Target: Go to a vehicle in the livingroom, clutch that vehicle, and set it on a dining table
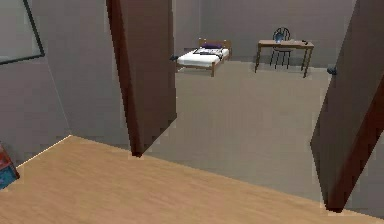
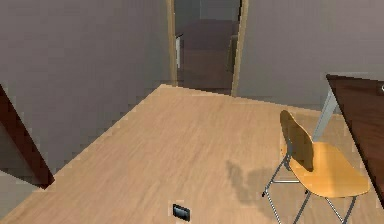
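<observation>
Past an open brown door (image 1: 145, 70), a bed (image 1: 203, 58) and a desk (image 1: 284, 46) stand by the far wall. A yellow chair (image 2: 315, 160) faces a dark desk (image 2: 362, 110). The state of the jaws cannot be told.

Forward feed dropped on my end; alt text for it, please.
Two dark brown doors frame an opening from wood floor into a grey-floored room. At its far wall stand a small bed and a wooden table with a dark chair.
</observation>
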